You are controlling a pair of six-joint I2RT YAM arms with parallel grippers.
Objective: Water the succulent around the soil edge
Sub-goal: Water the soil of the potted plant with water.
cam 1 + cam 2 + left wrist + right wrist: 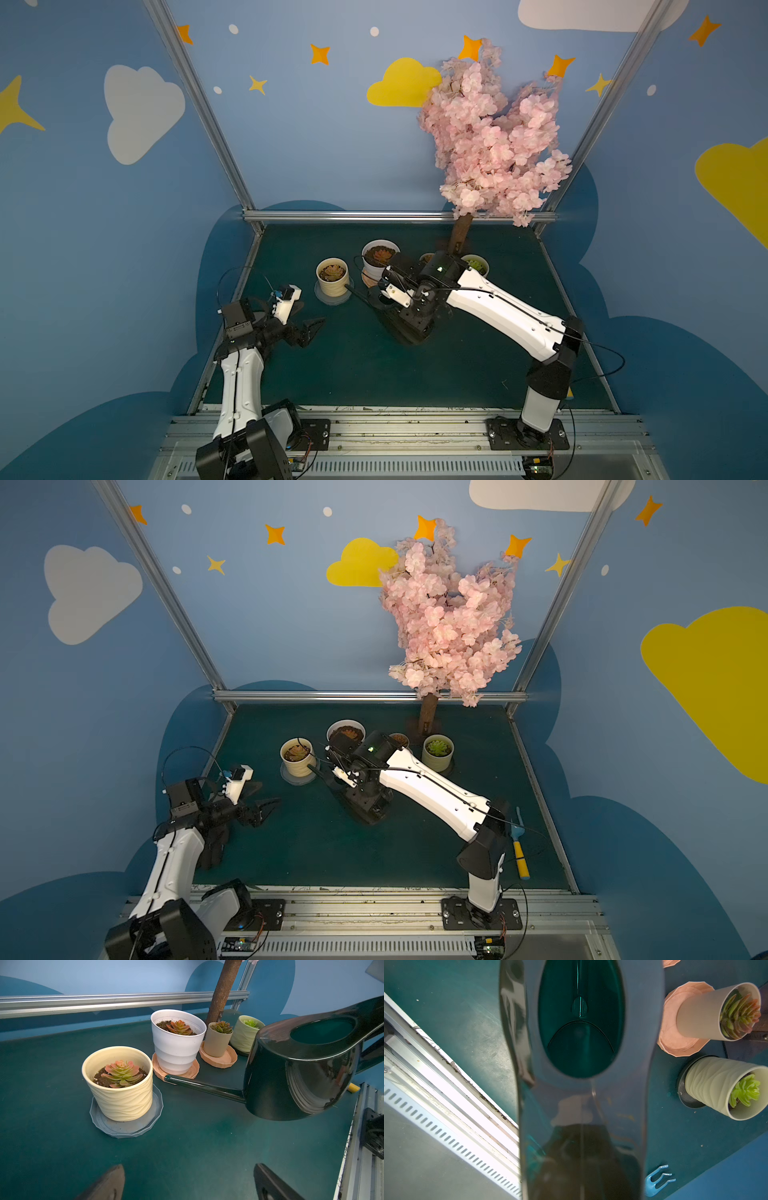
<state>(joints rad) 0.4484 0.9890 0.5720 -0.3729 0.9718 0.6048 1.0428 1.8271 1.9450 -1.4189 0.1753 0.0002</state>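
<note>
My left gripper (187,1184) hangs low over the green mat (62,1147), jaws spread wide and empty. Off to my right, a blue fork (519,850) with a yellow handle lies beside my right arm. My right gripper (409,318) is clamped tight on the handle of the dark green watering can (301,1076), which I hold tilted. Its spout tip (168,1078) sits low, under both rims, between the cream pot (122,1097) and the white pot (176,1053), just beside the peach saucer (160,1073). The succulent (121,1073) stands in soil in the cream pot, on a grey saucer (124,1130). Beyond, a tan pot (217,1043) and a pale green pot (245,1036) stand by the tree trunk (220,991).
</note>
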